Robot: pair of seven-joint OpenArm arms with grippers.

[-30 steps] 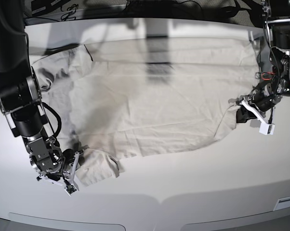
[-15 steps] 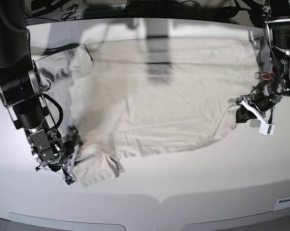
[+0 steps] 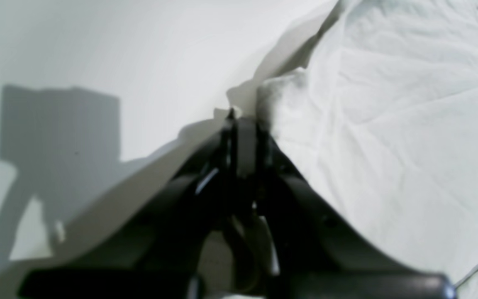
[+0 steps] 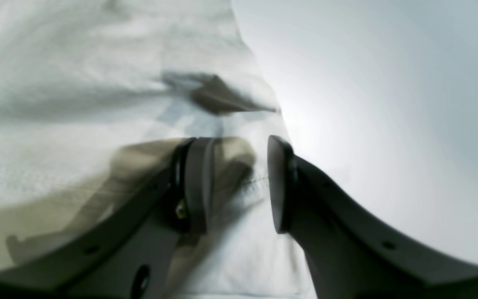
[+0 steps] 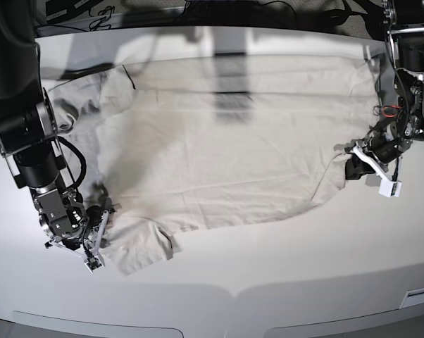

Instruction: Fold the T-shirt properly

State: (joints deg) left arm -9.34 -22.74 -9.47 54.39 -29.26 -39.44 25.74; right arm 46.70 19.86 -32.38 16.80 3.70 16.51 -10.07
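The T-shirt (image 5: 226, 141) lies spread on our white bench (image 5: 303, 267). It looks soft, light and floppy, so we grab edges. Our left gripper (image 5: 354, 164) pinches its hem tight. Our right gripper (image 4: 239, 182) sits part open over a sleeve corner.

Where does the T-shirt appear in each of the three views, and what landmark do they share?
Base: the T-shirt lies spread across the table's middle.
Left wrist: it fills the right side, its edge pinched in the left pincer.
Right wrist: it covers the left half, under the open right pincer.
Shared landmark: the white table.
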